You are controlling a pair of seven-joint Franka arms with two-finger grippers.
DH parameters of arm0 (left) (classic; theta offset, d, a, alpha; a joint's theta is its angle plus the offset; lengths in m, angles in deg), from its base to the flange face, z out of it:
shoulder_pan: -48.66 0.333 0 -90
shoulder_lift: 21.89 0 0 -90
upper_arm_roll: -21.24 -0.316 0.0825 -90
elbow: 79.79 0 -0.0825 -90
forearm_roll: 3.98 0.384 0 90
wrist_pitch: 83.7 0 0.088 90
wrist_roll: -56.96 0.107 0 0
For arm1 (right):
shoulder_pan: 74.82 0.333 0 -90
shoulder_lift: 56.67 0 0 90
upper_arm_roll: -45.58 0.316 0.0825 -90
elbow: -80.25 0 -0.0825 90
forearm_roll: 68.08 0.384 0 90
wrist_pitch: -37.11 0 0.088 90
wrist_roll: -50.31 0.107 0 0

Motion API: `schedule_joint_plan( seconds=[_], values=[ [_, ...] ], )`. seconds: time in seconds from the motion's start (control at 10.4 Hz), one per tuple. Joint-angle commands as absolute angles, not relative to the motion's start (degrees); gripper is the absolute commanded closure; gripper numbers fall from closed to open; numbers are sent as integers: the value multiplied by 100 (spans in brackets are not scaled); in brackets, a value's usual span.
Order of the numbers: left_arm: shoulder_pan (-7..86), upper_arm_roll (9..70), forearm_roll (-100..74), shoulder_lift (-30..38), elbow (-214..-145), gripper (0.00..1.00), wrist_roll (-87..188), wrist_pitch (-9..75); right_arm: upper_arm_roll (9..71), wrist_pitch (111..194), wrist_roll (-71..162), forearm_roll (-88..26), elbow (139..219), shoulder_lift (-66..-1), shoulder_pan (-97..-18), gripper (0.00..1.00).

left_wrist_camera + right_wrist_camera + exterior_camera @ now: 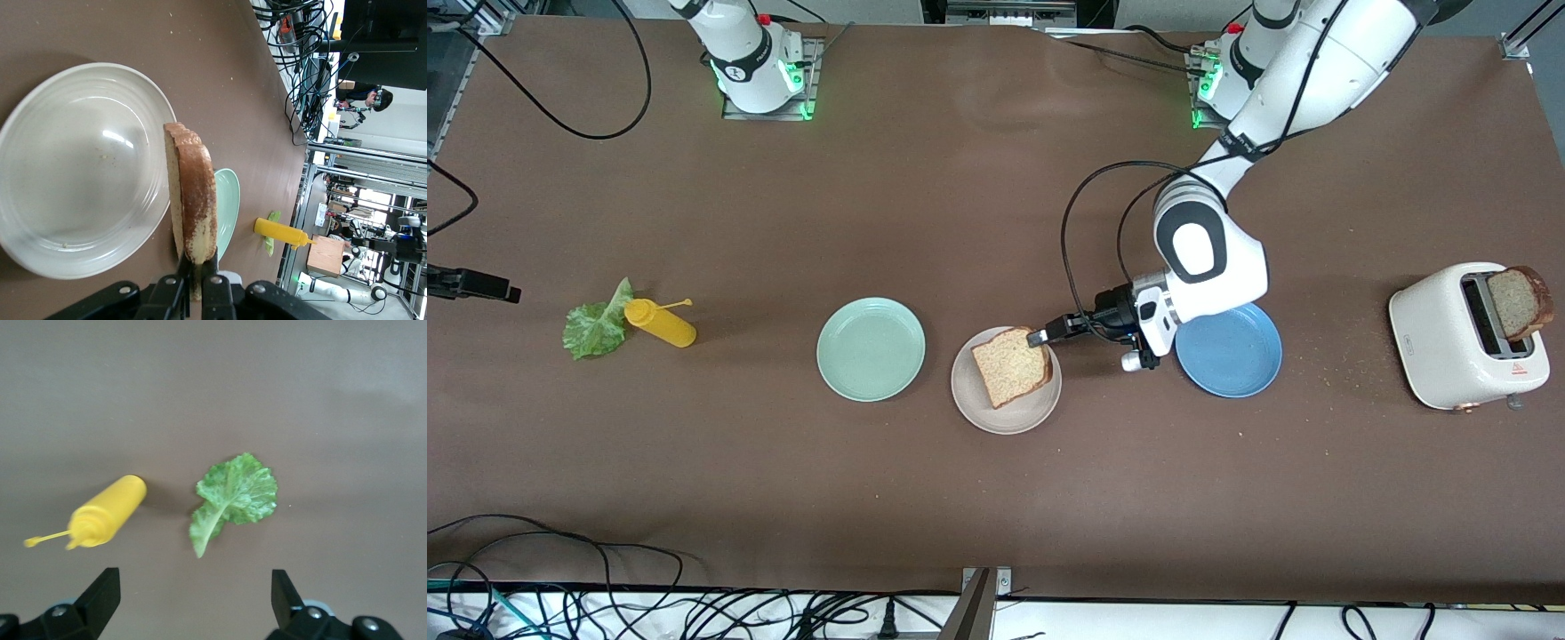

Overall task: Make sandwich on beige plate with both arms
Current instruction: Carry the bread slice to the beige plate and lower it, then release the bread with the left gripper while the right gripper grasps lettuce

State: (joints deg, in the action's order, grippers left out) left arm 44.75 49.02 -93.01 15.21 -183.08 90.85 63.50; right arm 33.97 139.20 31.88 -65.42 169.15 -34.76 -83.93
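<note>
— Where was the bread slice [1011,364] in relation to the beige plate [1005,415]?

— Over it. The left gripper [1039,337] was clamped shut on the slice's crust edge, holding the slice above the plate's bare middle. In the left wrist view the slice [191,200] stood on edge between the fingers [212,288], with the plate [80,170] beneath.

— And the other things around that plate?

— The mint-green plate [871,348] lay just beside it toward the right arm's end of the table, the blue plate [1232,354] near it toward the left arm's end. Well past the blue plate stood a white toaster [1463,338] with a second slice [1518,302] sticking out of it.

— The right gripper [193,600]?

— Wide open and holding nothing, above the lettuce leaf [233,497] and the yellow squeeze bottle [107,512], which lay side by side, well apart from the beige plate, at the right arm's end.
</note>
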Motion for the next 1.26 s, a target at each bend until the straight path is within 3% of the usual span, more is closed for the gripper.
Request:
schedule_joint_plan(
  seconds=[0.0,0.39,0.58,0.68,0.77,0.87,0.97,1.16],
  values=[
    [4400,4901,-9976,1800,-18060,100,9930,6431,3477,14352,3053,-6553,17260,-3329,-8484,0],
    [4339,4892,-10092,2073,-17841,100,10152,6431,3477,15820,3062,-6553,18613,-3311,-8484,0],
    [4339,4875,-10031,2187,-17832,100,10248,6431,3477,16199,3062,-6544,18783,-3040,-8484,0],
    [4347,4849,-10031,2214,-17832,78,10580,6431,3477,16262,3062,-6535,18774,-2865,-8484,0],
    [4365,4753,-10039,2214,-17832,40,10853,6431,3477,16288,3062,-6535,18774,-2750,-8493,0],
    [4365,4595,-10031,2197,-17823,10,10925,6431,3477,16306,3062,-6535,18748,-2644,-8501,0],
    [4382,4576,-10039,2179,-17832,0,10917,6440,3477,16332,3071,-6509,18748,-2513,-8501,0],
    [4426,4523,-10039,2065,-17841,0,10909,6631,3477,16481,3080,-6457,18739,-2354,-8554,0]
  ],
)
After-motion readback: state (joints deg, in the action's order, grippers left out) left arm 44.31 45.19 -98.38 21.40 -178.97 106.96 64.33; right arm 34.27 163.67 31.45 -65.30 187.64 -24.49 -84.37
